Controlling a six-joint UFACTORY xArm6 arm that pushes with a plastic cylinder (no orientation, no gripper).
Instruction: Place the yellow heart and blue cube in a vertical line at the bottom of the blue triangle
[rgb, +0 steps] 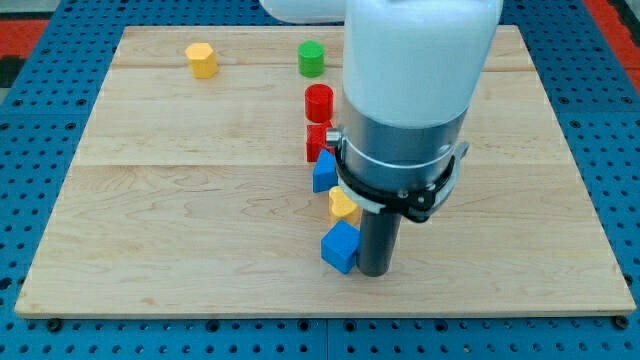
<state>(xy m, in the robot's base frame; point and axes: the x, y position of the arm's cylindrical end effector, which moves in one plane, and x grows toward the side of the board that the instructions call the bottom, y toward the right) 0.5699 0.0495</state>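
The blue triangle (323, 172) lies near the board's middle, partly hidden by the arm. Just below it is the yellow heart (343, 206), also partly hidden. Below that sits the blue cube (340, 247). The three form a roughly vertical column that drifts slightly to the view's right going down. My tip (376, 271) rests on the board right beside the blue cube, at its right side, touching or nearly touching it.
A red cylinder (319, 102) and a red block (317, 141) stand above the blue triangle. A green cylinder (311, 59) and a yellow hexagonal block (201, 60) sit near the view's top. The wooden board (150, 220) lies on a blue pegboard.
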